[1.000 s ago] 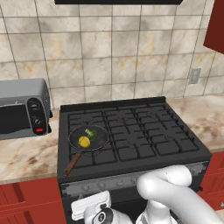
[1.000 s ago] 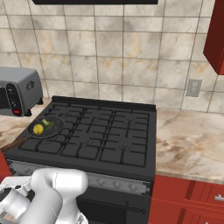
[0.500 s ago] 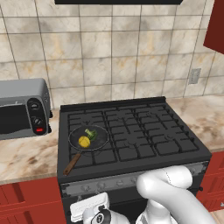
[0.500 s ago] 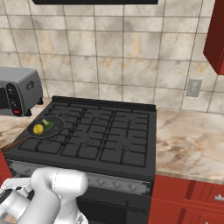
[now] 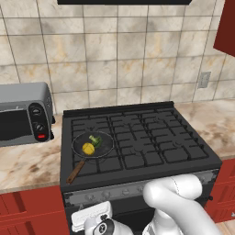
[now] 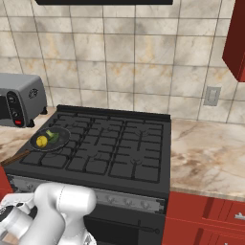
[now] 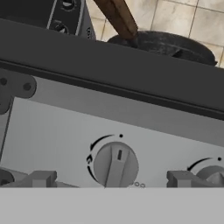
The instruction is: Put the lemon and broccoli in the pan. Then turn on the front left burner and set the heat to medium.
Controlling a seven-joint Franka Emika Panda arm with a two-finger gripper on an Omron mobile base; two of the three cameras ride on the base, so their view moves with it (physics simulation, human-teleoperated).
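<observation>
Beige stone tiles cover the wall ahead of you, with a pale outlet set into them at the right and red cabinets below the mottled marble counter. A grey toaster oven sits on that counter left of the black gas stove. On the front left burner you have the pan, its brown wooden handle pointing toward the stove's front edge. Inside it the lemon lies just beside the broccoli. Your arm is folded low in front of the stove. In the hand view, the gripper faces the grey control panel; its fingers are spread wide on either side of a round knob, not touching it. A second knob is at the right edge.
</observation>
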